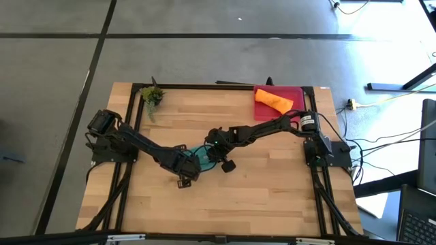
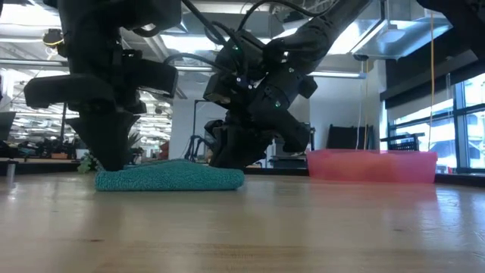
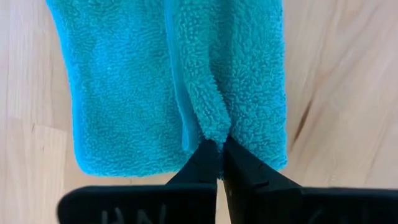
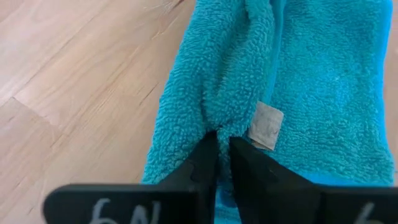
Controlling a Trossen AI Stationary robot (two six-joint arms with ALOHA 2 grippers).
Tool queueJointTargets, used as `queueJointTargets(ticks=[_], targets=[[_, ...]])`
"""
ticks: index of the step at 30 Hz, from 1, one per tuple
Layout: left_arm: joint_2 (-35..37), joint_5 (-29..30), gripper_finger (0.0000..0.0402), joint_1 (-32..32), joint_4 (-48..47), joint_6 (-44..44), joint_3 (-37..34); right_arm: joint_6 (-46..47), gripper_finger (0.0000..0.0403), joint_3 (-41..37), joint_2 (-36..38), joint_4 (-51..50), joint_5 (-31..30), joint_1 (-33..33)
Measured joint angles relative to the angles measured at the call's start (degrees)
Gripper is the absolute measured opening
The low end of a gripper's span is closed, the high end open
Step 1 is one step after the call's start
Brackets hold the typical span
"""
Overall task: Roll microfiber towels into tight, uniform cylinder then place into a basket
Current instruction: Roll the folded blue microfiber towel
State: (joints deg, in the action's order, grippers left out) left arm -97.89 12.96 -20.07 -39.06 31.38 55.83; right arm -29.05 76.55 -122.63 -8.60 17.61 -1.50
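Observation:
The teal towel (image 1: pixel 199 157) lies on the table's middle as a narrow folded strip (image 2: pixel 170 178), flat on the wood. My left gripper (image 3: pixel 219 148) is shut on its left end and my right gripper (image 4: pixel 224 144) is slightly open on its right end, both pointing steeply down. A white label (image 4: pixel 266 126) shows beside the right fingers. The orange towel (image 1: pixel 273 101) lies rolled in the pink-red basket (image 1: pixel 295 91) at the far right. My left gripper pinches a raised fold (image 3: pixel 213 127) at the towel's end between its two fingers, from above, pointing down. The rest of the towel lies flat on the table. My right gripper pinches a raised ridge of the cloth (image 4: pixel 219 121) near the towel's other end between its two fingers, slanting down from the table's right. A narrow gap shows between the fingertips. The towel lies on the wood, slack.
A small green plant (image 1: pixel 152 95) stands at the far left corner. The basket (image 2: pixel 371 164) stands at the far right of the table. Bare wood lies along the near edge and left of the towel.

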Motion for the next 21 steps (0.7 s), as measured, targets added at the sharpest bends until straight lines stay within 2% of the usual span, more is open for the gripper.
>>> queueJointTargets(ticks=[4, 13, 16, 21], targets=[[0.0, 0.1, 0.0021, 0.1, 0.1, 0.0, 0.0, 0.1, 0.0050, 0.0, 0.0, 0.1, 0.0, 0.0], [0.0, 3.8, 0.0099, 0.1, 0.1, -0.1, 0.0, 0.1, 0.0083, 0.0, 0.0, 0.6, -0.4, 0.0], [0.0, 5.8, 0.0111, 0.1, 0.0, -0.1, 0.0, 0.1, 0.0101, 0.0, 0.0, 0.8, -0.4, 0.0], [0.0, 5.7, 0.0113, 0.4, -1.2, -0.1, 0.1, 0.1, 0.0133, 0.0, 0.0, 0.8, -0.4, 0.0]])
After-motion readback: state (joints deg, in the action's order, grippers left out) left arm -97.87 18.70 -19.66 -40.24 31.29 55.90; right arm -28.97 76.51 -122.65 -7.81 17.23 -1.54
